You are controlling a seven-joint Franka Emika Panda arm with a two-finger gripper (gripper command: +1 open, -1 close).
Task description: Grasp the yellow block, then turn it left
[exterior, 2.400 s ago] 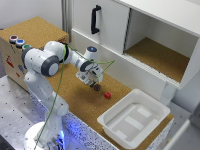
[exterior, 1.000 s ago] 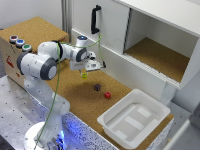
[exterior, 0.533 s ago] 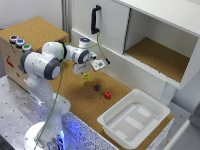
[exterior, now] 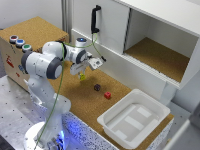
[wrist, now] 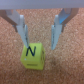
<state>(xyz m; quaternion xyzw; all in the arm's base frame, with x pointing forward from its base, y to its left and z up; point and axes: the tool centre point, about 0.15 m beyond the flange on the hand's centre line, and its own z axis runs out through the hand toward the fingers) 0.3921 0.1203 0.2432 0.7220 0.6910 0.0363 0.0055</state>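
The yellow block (wrist: pixel 32 55) is a small cube with a dark letter N on its face, and it lies on the cork surface. In the wrist view it sits just past the fingertips, closer to one finger (wrist: pixel 21 31) than to the other. My gripper (wrist: pixel 39 46) is open with the jaws spread wider than the block, and it holds nothing. In the exterior view the gripper (exterior: pixel 82 74) points down over the cork, and the yellow block (exterior: pixel 83 77) shows right at its tips.
A dark purplish cube (exterior: pixel 97 87) and a red cube (exterior: pixel 107 95) lie on the cork to the exterior view's right of the gripper. A white tray (exterior: pixel 131 106) stands further right. A white cabinet (exterior: pixel 115 35) with an open compartment rises behind. A box with coloured buttons (exterior: pixel 19 42) is at the left.
The gripper rose from near the dark and red cubes and moved towards the exterior view's left. Over the last second it has shifted only slightly and now hangs over the yellow block.
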